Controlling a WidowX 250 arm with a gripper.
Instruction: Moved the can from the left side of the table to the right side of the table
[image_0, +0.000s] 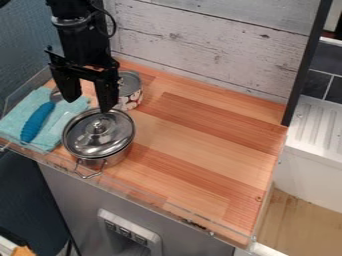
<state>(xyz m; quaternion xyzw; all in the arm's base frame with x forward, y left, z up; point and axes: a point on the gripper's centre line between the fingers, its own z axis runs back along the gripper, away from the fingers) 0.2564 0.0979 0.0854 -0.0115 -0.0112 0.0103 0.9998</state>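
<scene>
The can (131, 93), with a grey metal top and a patterned label, stands upright at the back left of the wooden table (200, 135), behind the lidded pot. My gripper (87, 104) hangs at the upper left with its two fingers spread apart and nothing between them. It is just left of the can, above the back of the pot and the towel's right end. The right finger covers part of the can's left side; whether they touch I cannot tell.
A steel pot with a metal lid (99, 134) stands at the left front of the can. A blue-handled utensil (37, 121) lies on a teal towel (19, 113) at the far left. A white plank wall (207, 42) bounds the back, and a low clear rim edges the front.
</scene>
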